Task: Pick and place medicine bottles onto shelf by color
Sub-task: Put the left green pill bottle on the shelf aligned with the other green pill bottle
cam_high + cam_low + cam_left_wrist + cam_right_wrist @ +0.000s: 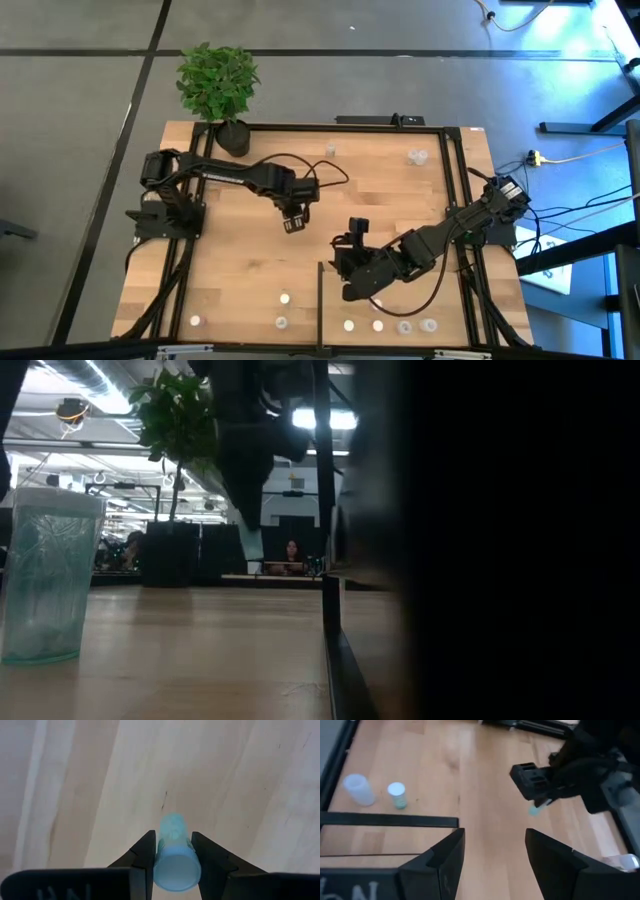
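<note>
**Above the table's middle, a bottle rides in the left tool**

Over the centre of the table (240,260), the left tool (294,222) hangs with its two dark fingers (142,857) pinched on a small translucent blue-tinted medicine bottle (174,852). The bottle hangs roughly upright between them, cap toward the wrist, clear of the wood below. The right tool (495,855) sits high toward the near right part of the table, jaws parted and empty.

Other bottles (378,325) stand in a loose row along the near edge, and a couple more (417,156) near the far right corner. A thin black strip (319,300) runs in from the near edge; which panel is the shelf I cannot tell for sure.

To do this step well, the carry should be level and unhurried, since the grip is on a round, slippery body. Keep the bottle upright while lowering it, set it beside bottles of like colour without nudging them, and open only once its base rests flat. Keeping wide of the right arm seems wise.
</note>
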Action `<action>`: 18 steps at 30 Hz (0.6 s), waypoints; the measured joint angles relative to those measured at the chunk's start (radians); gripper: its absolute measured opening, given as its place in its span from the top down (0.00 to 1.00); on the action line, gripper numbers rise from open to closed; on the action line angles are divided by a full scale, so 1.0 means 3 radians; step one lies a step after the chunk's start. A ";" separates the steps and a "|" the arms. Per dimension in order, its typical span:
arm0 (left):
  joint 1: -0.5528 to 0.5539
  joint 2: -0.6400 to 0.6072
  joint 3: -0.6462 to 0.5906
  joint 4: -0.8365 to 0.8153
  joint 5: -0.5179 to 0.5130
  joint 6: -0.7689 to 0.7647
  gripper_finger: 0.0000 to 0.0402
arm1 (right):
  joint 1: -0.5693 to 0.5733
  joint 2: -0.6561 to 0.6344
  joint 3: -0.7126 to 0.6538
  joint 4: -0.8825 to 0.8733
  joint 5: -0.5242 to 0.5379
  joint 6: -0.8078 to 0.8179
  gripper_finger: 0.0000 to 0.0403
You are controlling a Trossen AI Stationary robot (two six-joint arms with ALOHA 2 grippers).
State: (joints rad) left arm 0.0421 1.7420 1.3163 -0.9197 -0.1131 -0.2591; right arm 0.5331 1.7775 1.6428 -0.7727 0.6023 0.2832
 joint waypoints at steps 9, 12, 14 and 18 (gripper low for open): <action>0.0006 0.0286 0.0127 -0.0014 0.0095 0.0205 0.77 | 0.0000 0.0000 0.0000 0.0019 -0.0137 0.0000 0.48; 0.0005 0.0299 0.0133 -0.0007 0.0097 0.0237 0.77 | 0.0000 0.0000 0.0000 0.0019 -0.0190 0.0000 0.48; 0.0005 0.0312 0.0132 -0.0008 0.0097 0.0236 0.77 | 0.0000 0.0000 0.0000 0.0020 -0.0190 0.0000 0.48; -0.0030 0.0311 0.0132 -0.0010 0.0097 0.0232 0.77 | 0.0000 0.0000 0.0000 0.0019 -0.0191 0.0000 0.48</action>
State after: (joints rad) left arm 0.0330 1.8355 1.3560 -0.9226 -0.0841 -0.1894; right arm 0.5331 1.7775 1.6428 -0.7669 0.5449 0.2832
